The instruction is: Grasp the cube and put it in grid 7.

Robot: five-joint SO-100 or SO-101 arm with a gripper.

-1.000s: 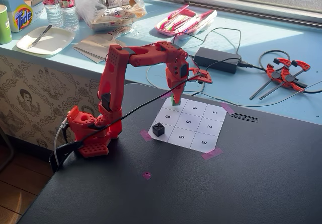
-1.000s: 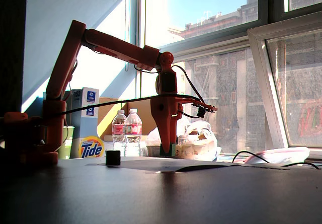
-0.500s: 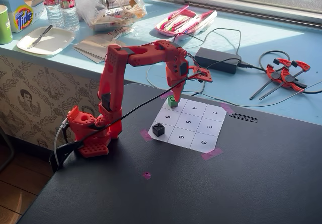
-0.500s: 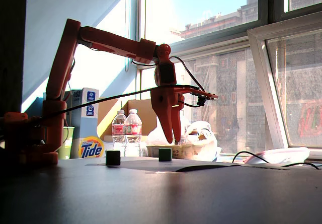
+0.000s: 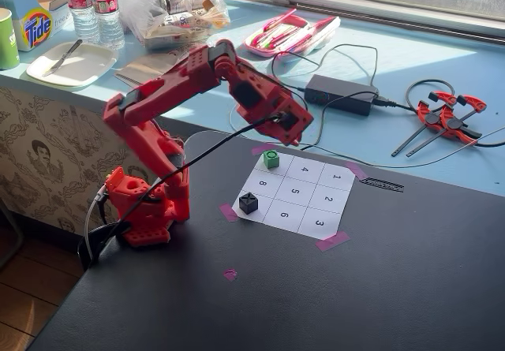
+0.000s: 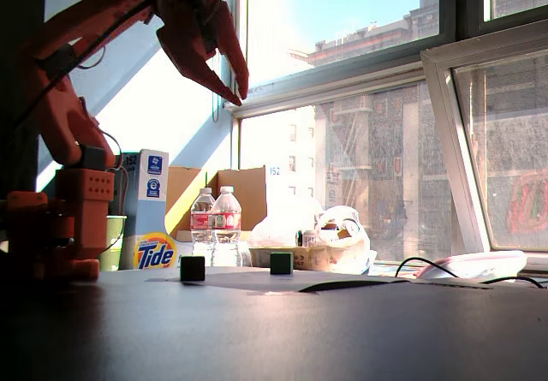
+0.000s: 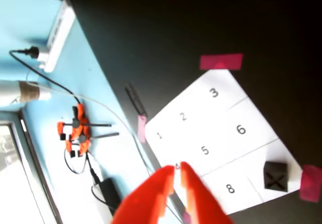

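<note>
A red robot arm's gripper (image 7: 177, 167) hangs in the air above the white numbered paper grid (image 5: 298, 195) on the dark table (image 5: 379, 288), its two fingers drawn nearly together with only a thin gap and nothing held between them. In a fixed view the green cube (image 5: 271, 159) sits on the grid's corner cell just below the gripper, clear of it. A black cube (image 5: 248, 203) marked with an X rests on another corner cell, farther from the gripper and near the arm's base. Pink tape strips (image 5: 332, 241) pin the grid's corners
</note>
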